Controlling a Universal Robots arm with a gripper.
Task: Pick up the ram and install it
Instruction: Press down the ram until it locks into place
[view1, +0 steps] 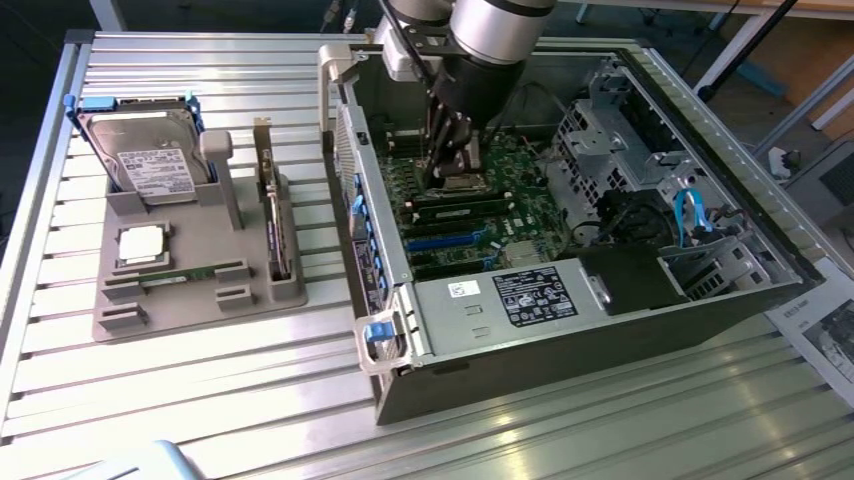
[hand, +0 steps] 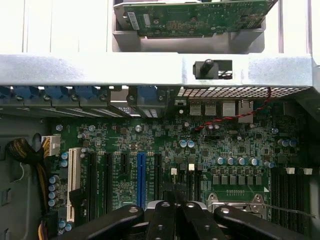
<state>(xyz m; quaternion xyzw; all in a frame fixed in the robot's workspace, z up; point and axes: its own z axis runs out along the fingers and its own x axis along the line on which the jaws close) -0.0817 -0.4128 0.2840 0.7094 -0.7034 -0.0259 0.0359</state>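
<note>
The black pincer (view1: 447, 165) sits inside the open grey computer case (view1: 561, 350) at upper centre of the exterior view, fingers closed together, gripping nothing, low over the green motherboard (hand: 165, 145). A slim green ram stick with black chips (view1: 200, 272) lies flat in the grey moulded parts holder (view1: 200, 310) at left on the slatted metal bench (view1: 174, 400), beneath the square silver processor (view1: 142, 245).

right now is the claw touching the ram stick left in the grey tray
Apart. In the exterior view the claw is inside the computer case over the motherboard, while the ram stick lies in the grey tray outside it.
</note>
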